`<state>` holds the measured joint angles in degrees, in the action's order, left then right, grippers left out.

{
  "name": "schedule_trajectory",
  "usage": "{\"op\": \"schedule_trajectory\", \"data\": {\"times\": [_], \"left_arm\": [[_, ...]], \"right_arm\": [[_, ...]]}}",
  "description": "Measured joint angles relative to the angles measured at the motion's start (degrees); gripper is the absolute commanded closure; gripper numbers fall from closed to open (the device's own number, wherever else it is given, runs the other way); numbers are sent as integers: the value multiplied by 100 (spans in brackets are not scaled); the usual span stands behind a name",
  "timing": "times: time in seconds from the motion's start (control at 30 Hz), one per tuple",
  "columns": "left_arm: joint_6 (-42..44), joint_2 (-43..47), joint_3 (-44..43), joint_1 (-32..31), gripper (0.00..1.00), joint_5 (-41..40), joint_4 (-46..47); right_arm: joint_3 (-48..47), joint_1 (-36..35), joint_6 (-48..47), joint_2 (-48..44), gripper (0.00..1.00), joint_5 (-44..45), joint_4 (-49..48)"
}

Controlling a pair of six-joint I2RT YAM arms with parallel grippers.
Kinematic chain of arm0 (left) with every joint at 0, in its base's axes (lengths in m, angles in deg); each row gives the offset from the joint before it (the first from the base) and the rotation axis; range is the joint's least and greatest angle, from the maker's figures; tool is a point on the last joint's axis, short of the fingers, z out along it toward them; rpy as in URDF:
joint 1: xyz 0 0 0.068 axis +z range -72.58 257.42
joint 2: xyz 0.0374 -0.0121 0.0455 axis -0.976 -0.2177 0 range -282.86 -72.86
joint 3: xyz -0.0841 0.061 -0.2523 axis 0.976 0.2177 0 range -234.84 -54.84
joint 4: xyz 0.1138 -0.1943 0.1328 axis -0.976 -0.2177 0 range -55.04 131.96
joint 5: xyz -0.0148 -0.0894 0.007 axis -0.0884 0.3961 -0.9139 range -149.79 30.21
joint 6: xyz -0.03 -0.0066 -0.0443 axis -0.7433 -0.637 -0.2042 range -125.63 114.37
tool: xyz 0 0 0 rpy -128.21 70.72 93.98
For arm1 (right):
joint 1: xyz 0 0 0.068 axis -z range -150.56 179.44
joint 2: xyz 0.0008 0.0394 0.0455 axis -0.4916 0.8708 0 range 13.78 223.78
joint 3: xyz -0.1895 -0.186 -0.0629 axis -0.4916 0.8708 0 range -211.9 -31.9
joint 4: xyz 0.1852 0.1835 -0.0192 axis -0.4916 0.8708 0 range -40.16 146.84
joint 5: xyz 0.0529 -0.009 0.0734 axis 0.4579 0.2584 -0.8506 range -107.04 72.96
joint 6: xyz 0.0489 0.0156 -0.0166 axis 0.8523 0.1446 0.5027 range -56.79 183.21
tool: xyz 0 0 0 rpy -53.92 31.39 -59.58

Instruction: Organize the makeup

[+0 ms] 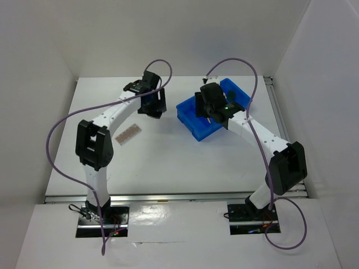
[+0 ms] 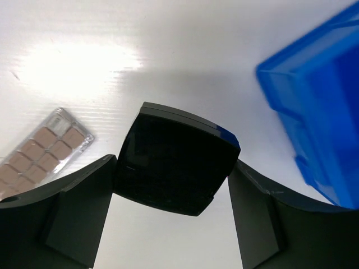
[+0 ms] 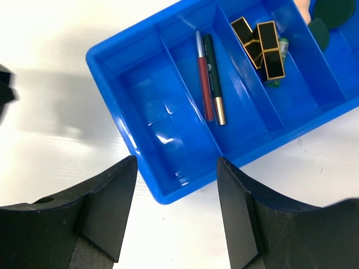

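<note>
The left gripper point(image 2: 175, 193) is closed to the width of the black square compact point(image 2: 175, 162) and holds it by two opposite sides, one finger against each. The compact seems to hang a little above the tabletop point(image 2: 168, 50), but I cannot tell this for sure. On the left of this gripper, the pinkish glitter strip point(image 2: 45, 154) lies flat on the tabletop, not yet collected. On its right, near but apart, is a corner of the blue divided tray point(image 2: 314, 106).

The right gripper point(image 3: 176, 216) is partly open and holds nothing. It hovers over the near rim of the tray. Beyond its fingertips the end compartment point(image 3: 148, 106) has nothing in it, the next one has two thin pencils point(image 3: 210, 78), and the one after has the gold-black lipsticks point(image 3: 263, 45).

I judge that the step in hand is bringing the compact to the tray. The next move calls for carrying it to the right over the rim, lowering it into the free end compartment, and keeping away from the right gripper waiting there.
</note>
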<state>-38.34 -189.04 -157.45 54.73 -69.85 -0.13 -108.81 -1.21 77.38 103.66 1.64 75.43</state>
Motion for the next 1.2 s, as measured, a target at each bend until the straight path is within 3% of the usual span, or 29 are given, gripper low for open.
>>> {"op": "schedule_trajectory", "data": {"times": [0.17, 0.33, 0.57, 0.73, 0.9, 1.03, 1.2], "left_arm": [[313, 728, -74, -162, 60, 114, 87], [573, 678, -470, -651, 60, 297, 125], [756, -238, -1565, -1309, 60, 505, 118], [868, -1156, -2413, -1591, 60, 527, 98], [903, -1611, -2533, -1661, 56, 533, 46], [1049, -1775, -2555, -1663, 45, 413, 74], [1180, -1801, -2579, -1703, 41, 315, 136]], "right_arm": [[-116, 199, 361, -31, 34, 44, 234], [-46, 831, 848, -393, 34, 39, 413], [492, 1790, 1360, -1598, 34, -96, 400], [669, 2164, 1488, -1950, 34, -326, 398], [831, 2439, 1495, -1958, 34, -621, 400], [942, 2636, 1493, -1958, 34, -839, 404], [988, 2763, 1493, -1958, 34, -1040, 391]]}}
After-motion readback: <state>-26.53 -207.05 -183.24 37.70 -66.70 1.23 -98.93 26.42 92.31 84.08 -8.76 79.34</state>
